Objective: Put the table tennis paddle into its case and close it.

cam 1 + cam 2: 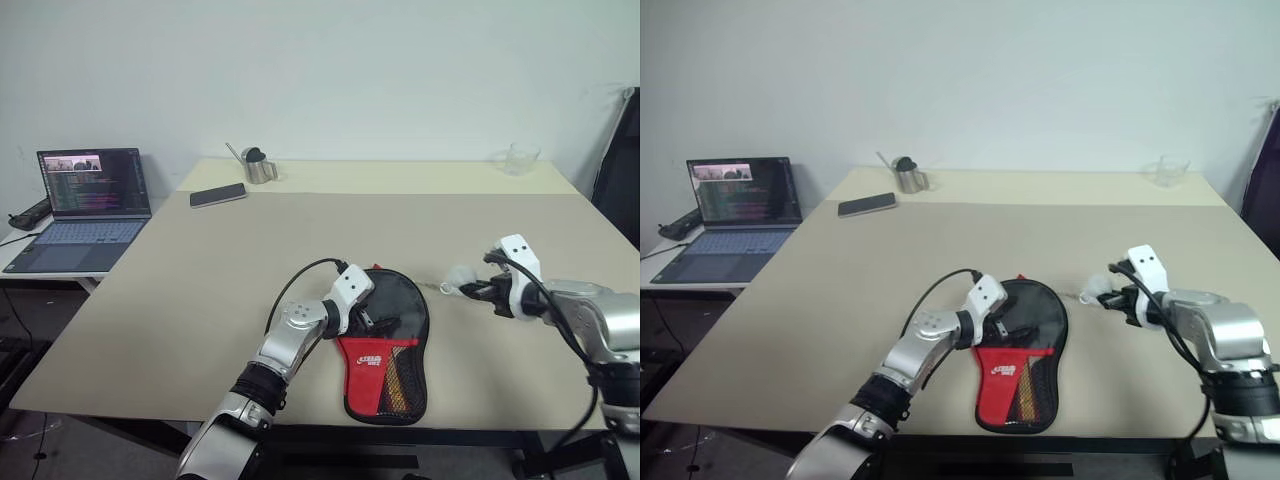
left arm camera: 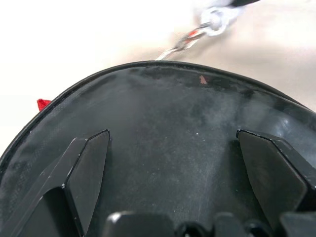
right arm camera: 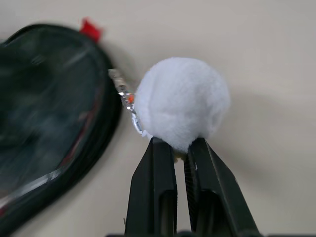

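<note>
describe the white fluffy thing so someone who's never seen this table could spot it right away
On the big beige table, find the black and red case near the front edge. Just off the case's round end, on the robot's right, the right gripper pinches a white pompom joined to the case by a short metal chain. It is the only fluffy white ball there.

Both arms: silver metal segments, black ribbed joints near elbow. White plastic housing at each wrist. Black cable loops from forearm to wrist. Left gripper (image 1: 372, 322) and right gripper (image 3: 180, 148): flat black angular fingers.
</note>
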Tool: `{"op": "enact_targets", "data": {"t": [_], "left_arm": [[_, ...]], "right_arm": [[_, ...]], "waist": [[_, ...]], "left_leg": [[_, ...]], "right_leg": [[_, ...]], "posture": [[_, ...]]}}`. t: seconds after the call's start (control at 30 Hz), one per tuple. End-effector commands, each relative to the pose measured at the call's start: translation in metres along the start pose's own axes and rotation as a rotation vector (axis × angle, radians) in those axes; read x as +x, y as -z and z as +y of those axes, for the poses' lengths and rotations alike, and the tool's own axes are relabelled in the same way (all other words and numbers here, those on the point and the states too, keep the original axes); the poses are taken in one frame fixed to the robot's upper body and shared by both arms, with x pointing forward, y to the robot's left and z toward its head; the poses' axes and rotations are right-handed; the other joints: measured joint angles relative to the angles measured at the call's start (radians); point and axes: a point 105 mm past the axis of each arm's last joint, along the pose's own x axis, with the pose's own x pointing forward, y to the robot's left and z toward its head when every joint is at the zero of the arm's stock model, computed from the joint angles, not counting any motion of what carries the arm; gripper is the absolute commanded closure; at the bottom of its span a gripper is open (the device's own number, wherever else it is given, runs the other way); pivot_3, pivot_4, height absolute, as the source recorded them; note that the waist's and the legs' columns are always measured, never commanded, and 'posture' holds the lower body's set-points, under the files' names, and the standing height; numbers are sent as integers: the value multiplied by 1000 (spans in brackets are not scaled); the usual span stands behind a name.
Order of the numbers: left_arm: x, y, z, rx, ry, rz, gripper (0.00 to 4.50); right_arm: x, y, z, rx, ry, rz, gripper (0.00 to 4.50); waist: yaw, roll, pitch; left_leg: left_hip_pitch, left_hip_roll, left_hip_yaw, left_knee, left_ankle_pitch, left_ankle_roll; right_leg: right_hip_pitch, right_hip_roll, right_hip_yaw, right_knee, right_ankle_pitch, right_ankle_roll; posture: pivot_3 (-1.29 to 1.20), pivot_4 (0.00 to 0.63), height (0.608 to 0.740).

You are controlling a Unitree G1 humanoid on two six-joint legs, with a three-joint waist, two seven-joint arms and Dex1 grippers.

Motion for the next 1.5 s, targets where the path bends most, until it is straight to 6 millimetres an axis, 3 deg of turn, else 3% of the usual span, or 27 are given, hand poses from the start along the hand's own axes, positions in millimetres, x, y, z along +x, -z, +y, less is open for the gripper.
{"op": "enact_targets", "data": {"t": [0.03, 0.3, 0.5, 0.67, 0.77, 0.93, 1.03, 1.23, 1.3, 1.4, 1.5], "left_arm": [[3, 17, -5, 2, 25, 73, 0], [8, 16, -8, 14, 48, 77, 0], [10, 18, -8, 26, 49, 95, 0], [20, 13, -10, 31, 49, 101, 0], [24, 14, -12, 35, 53, 108, 0], [24, 16, -16, 41, 65, 113, 0], [22, 17, -15, 40, 65, 116, 0], [19, 20, -14, 40, 60, 125, 0], [19, 21, -14, 40, 59, 126, 0], [20, 21, -14, 41, 67, 128, 0], [21, 19, -14, 47, 75, 128, 0]], "right_arm": [[-19, -8, 7, -100, -54, -34, 4497], [-45, 11, 33, -351, -253, 11, 4497], [-62, 39, 63, -422, -456, 103, 4497], [-64, 57, 87, -417, -602, 148, 4497], [-61, 69, 91, -466, -617, 195, 4497], [-51, 53, 84, -458, -556, 110, 4497], [-63, 37, 80, -367, -566, 38, 3957], [-76, 15, 61, -291, -463, -58, 1888], [-76, 8, 51, -288, -398, -83, 1160], [-58, 8, 41, -408, -294, -48, 55], [-46, 19, 41, -493, -333, 29, 22]], "waist": [[-1, 0, 0], [1, -1, 1], [2, -2, 1], [0, -4, 3], [0, -5, 3], [0, -5, 3], [1, -5, 3], [1, -5, 3], [1, -5, 2], [-1, -4, 2], [-1, -4, 2]], "left_leg": [[1, 0, 0, 0, 0, 0], [2, 0, -1, 0, 0, 0], [2, 0, -2, 0, -1, 0], [4, 1, -2, 0, -1, 0], [5, 1, -2, 0, -1, 0], [5, 1, -2, 0, -1, 0], [4, 1, -3, 0, -1, 0], [3, 1, -4, 0, -1, 0], [3, 1, -4, 0, -1, 0], [3, 2, -4, -1, -1, 0], [4, 2, -4, -1, -1, 0]], "right_leg": [[1, 0, 0, 0, 0, 0], [3, 0, -1, -1, -3, 6], [4, -1, -1, -2, -5, 8], [7, -2, -1, -5, -5, 8], [8, -2, -2, -6, -5, 8], [9, -3, -2, -7, -4, 9], [9, -3, -2, -8, -4, 9], [10, -3, -3, -13, -4, 9], [10, -3, -3, -13, -4, 9], [10, -3, -3, -12, -4, 9], [10, -3, -3, -12, -4, 9]], "posture": [[0, 150, 740], [0, 150, 740], [0, 150, 740], [0, 150, 740], [0, 150, 740], [0, 150, 740], [0, 150, 740], [0, 150, 740], [0, 150, 740], [0, 150, 740], [0, 150, 740]]}}
